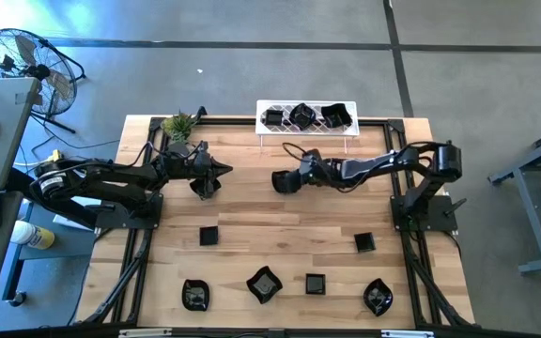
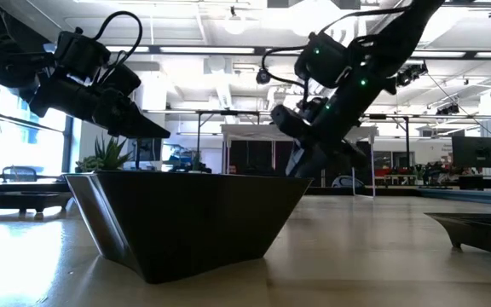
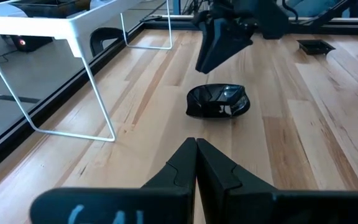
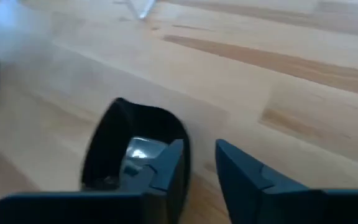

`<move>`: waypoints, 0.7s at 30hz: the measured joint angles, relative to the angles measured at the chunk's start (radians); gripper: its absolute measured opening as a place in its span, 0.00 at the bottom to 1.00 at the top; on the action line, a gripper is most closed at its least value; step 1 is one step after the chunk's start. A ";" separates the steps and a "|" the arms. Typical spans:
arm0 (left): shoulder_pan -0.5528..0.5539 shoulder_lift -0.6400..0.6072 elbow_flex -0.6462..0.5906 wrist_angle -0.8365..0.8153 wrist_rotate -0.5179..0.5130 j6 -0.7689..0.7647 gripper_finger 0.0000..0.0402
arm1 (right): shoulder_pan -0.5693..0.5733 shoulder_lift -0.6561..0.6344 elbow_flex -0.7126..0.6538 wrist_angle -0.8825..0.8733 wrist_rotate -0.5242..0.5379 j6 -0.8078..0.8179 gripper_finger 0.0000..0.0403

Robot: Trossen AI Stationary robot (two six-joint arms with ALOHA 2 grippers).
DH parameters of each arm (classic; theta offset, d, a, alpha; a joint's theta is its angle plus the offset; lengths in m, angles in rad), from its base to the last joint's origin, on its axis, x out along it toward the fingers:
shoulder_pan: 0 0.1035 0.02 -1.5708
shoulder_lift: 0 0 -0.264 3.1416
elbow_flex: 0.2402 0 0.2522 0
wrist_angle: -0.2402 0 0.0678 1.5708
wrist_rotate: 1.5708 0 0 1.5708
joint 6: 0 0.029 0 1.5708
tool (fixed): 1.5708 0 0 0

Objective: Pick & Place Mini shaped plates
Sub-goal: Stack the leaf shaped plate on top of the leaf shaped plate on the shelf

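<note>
Near the white wire rack (image 1: 305,127) at the table's far edge, my right gripper (image 1: 283,181) hangs low over the wood with its fingers parted, one finger (image 4: 169,167) over the rim of a small black plate (image 4: 135,149). I cannot tell whether the plate is touched or free. In the left wrist view that same rounded dish (image 3: 218,101) sits flat on the planks just beside the rack's leg, glossy, with a crinkled wall catching the light.

My left gripper (image 1: 216,171) hovers on the rack's other side, near the small green plant (image 1: 178,125), its jaws pressed together and holding nothing. Pale marks show on its body in the left wrist view, but I cannot read them.

Three more black dishes (image 1: 303,116) rest on top of the rack. Well away from the rack, toward the near edge, six plates lie spread out: two small squares (image 1: 208,236) closer in, then a row with a wavy one (image 1: 264,284), a rounded one (image 1: 194,295), another square (image 1: 315,283) and a leaf-like one (image 1: 378,296). Bare wooden table (image 1: 252,211) lies open between the rack and these.
</note>
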 joint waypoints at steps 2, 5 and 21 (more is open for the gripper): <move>0.000 0.000 0.000 0.000 0.000 0.000 0.01 | -0.021 0.000 0.000 0.021 -0.042 -0.032 0.28; 0.000 0.000 0.000 0.001 -0.001 0.000 0.01 | -0.041 0.000 0.000 0.021 -0.055 -0.058 0.29; 0.000 0.000 0.000 0.000 -0.001 0.000 0.01 | -0.058 0.087 0.000 0.106 -0.152 -0.057 0.15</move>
